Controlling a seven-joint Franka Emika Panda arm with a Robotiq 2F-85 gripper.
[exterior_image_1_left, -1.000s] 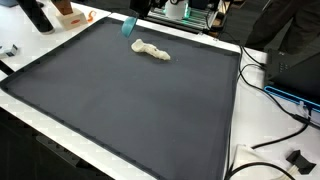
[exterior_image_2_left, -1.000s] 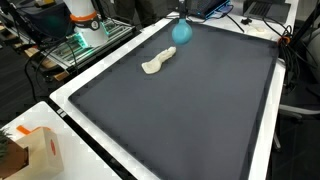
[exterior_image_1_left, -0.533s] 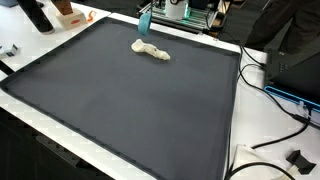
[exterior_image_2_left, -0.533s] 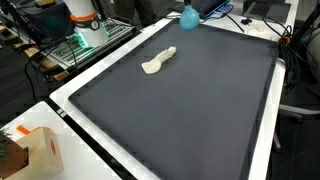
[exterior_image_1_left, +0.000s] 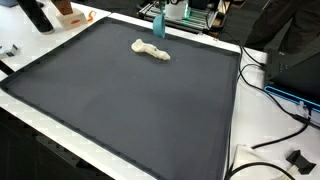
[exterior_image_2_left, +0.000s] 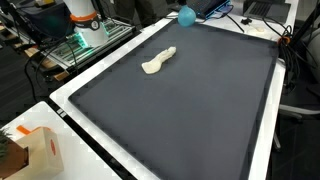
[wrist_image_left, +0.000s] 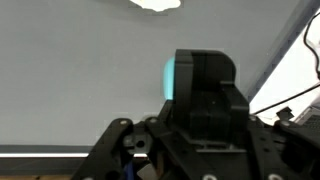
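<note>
A turquoise object hangs over the far edge of the dark mat and shows in both exterior views. In the wrist view my gripper appears as a black block closed against the turquoise object, which shows only as a strip at its left. A cream, elongated lump lies on the mat a short way from it; it also shows in an exterior view and at the top of the wrist view. The arm itself is mostly out of frame in the exterior views.
The mat sits in a white-rimmed table. An orange and white box stands at one corner. Equipment with a green light stands beside the table. Cables and a black part lie past the mat's edge.
The turquoise object has moved along the mat's far edge, from left to right in the first exterior view. The cream lump has not moved.
</note>
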